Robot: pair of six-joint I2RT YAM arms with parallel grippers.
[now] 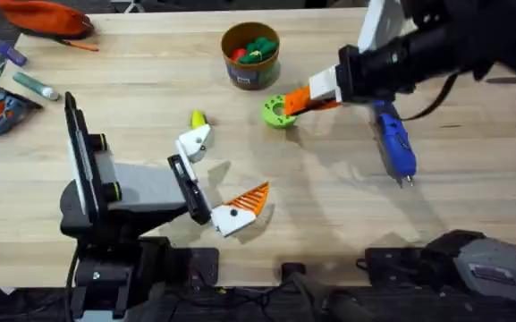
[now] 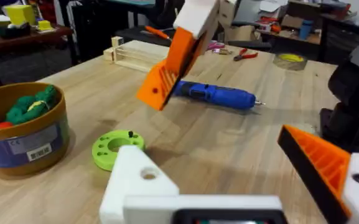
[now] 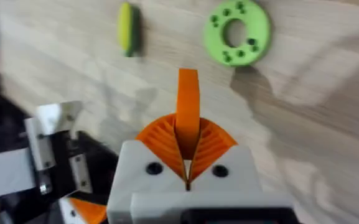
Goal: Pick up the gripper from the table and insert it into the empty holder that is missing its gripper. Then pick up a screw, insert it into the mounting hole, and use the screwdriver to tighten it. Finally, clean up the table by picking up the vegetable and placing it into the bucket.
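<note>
While the right arm reaches in from about two o'clock across the wooden table (image 1: pixel 329 197), its right gripper (image 1: pixel 304 100) hangs above the boards with both orange-padded fingers pressed together on the gripper (image 3: pixel 188 107), the loose orange ribbed finger, which juts out past their tips; in the overhead view that orange piece ends just beside the green ring-shaped disc (image 1: pixel 278 110), and whether they touch cannot be told. At seven o'clock the left arm lies low and stretched toward the table's middle, its left gripper (image 1: pixel 213 179) spread wide with nothing between the jaws: the holder (image 1: pixel 195 141), a bare white triangular block with a dark dot, sits on the far side, while the near jaw carries an orange ribbed pad (image 1: pixel 253 199). At the holder's far tip rests the vegetable (image 1: pixel 198 118), one yellow oval piece with a green end, lying on the wood at around eleven o'clock from centre. One bucket (image 1: pixel 249 67), ochre with a dark band, stands at twelve o'clock, upright, with red and green toy pieces (image 1: pixel 259 46) inside it. One screwdriver (image 1: pixel 393 143), blue and pen-shaped, lies flat at about three o'clock under the right arm, its thin metal tip pointing toward the near edge. Counted on the table: two arms, one loose orange finger, one green disc, one vegetable, one bucket, one screwdriver.
</note>
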